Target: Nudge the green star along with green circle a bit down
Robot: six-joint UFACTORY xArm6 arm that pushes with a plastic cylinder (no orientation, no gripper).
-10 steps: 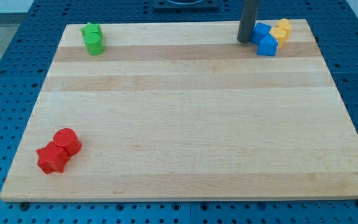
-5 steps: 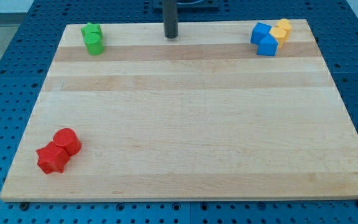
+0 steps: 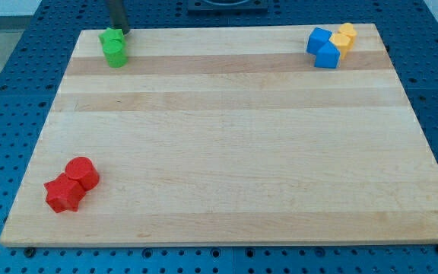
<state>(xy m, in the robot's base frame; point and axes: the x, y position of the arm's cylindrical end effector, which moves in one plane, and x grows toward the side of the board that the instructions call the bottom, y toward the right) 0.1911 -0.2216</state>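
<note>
The green star [image 3: 112,37] and the green circle [image 3: 115,54] sit touching at the board's top left corner, the star above the circle. My tip [image 3: 121,30] stands at the board's top edge, just above and right of the green star, close to it or touching it.
Two blue blocks [image 3: 322,47] and two yellow blocks [image 3: 344,36] cluster at the top right corner. A red circle [image 3: 81,173] and a red star [image 3: 63,193] lie at the bottom left. The wooden board [image 3: 226,137] rests on a blue pegboard table.
My tip has slid left along the board's top edge, from beside the blue blocks to just above the green star. No block has moved.
</note>
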